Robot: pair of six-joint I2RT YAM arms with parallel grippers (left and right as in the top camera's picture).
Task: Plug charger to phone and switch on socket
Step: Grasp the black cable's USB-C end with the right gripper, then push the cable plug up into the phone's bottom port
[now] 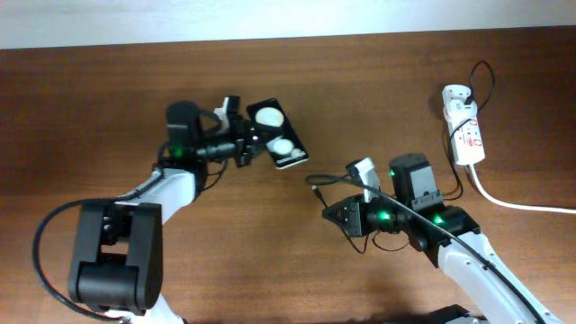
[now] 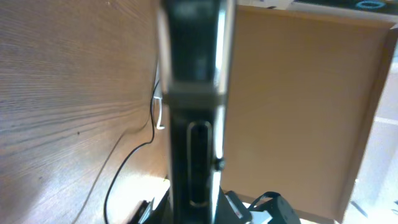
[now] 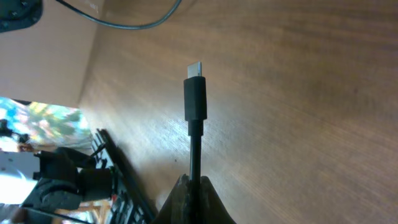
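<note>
The phone (image 1: 278, 135), a glossy black slab with two white round spots, is held off the table in my left gripper (image 1: 253, 141), which is shut on its left edge. In the left wrist view the phone (image 2: 194, 93) stands edge-on between the fingers. My right gripper (image 1: 335, 211) is shut on the charger cable just behind its plug tip (image 1: 314, 187), which points up-left towards the phone. The right wrist view shows the plug (image 3: 195, 93) sticking out above the closed fingers (image 3: 194, 186). The white socket strip (image 1: 464, 126) lies at the far right with the black cable looped at it.
The thick white cord (image 1: 513, 202) runs from the socket to the right edge. The black cable (image 1: 463, 184) trails from the socket behind my right arm. A pale wall borders the table's far edge.
</note>
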